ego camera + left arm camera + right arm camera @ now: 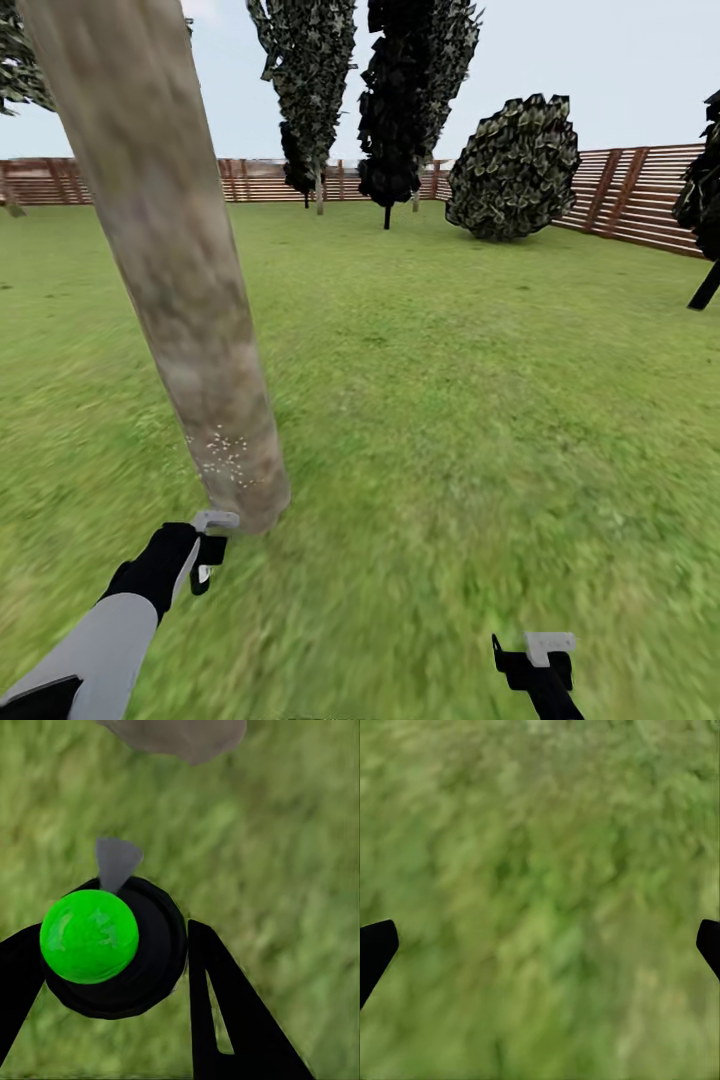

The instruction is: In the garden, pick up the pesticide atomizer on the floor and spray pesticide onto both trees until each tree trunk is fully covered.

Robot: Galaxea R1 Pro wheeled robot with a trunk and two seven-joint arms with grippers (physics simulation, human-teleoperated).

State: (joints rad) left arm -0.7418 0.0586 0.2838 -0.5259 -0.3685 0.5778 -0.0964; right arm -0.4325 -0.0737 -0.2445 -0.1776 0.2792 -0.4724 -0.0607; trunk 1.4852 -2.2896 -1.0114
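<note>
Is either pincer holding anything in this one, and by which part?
The left pincer holds the pesticide atomizer, its fingers clamped on either side of the round black body below the green top. The right pincer is open over grass, holding nothing.

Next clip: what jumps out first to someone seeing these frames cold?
The thick, mottled tree trunk leaning across the head view's left, with white pesticide specks near its base. Just below it, the left pincer is shut on the atomizer with its bright green cap, over grass.
</note>
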